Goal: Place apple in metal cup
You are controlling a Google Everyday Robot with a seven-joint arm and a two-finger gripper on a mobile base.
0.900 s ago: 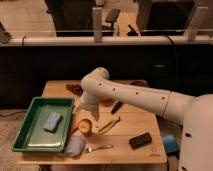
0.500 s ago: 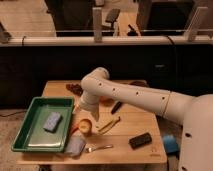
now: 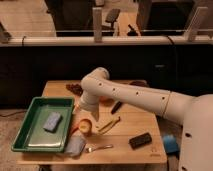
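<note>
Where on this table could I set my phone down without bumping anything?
Bare wood on the table lies between the yellow piece and the black block. The green tray has room in front of the blue sponge. It is crowded where the gripper hangs at the apple.

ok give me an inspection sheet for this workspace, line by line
surface: wooden table, many things on it
job's things: apple on the table beside the green tray; metal cup cannot be picked out for sure
clutter: blue pad in the tray, yellow piece, black block, grey-blue item
grippers: gripper low, close above the apple; contact cannot be told
cables: nothing seen on the table
surroundings: pale ledge with posts behind
</note>
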